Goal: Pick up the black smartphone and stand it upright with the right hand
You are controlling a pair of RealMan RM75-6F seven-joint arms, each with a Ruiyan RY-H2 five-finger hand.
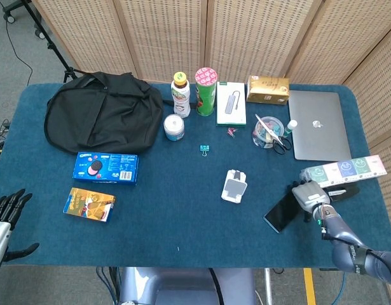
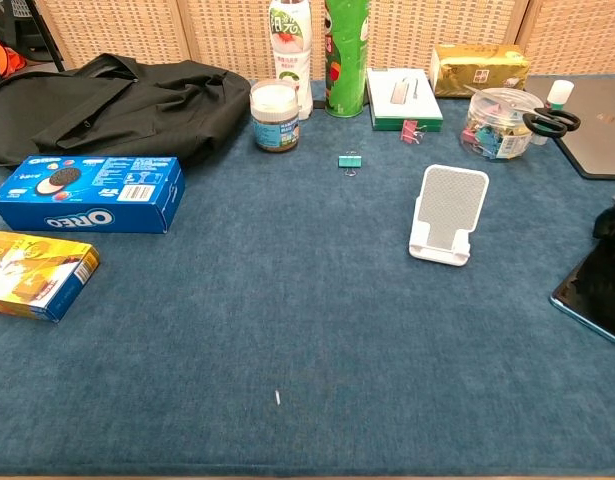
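The black smartphone lies slanted near the table's front right, screen up; in the chest view the smartphone reaches the right border. My right hand grips its right end, fingers curled over the edge. The chest view shows only dark fingertips of that hand at the frame edge. A white phone stand stands left of the phone, apart from it; the chest view shows this stand upright. My left hand hangs off the table's front left corner, fingers spread and holding nothing.
A row of small boxes lies tilted just behind my right hand, with a silver laptop beyond. A clear tub with scissors, a jar, bottles, an Oreo box, a yellow box and a black bag fill the rest.
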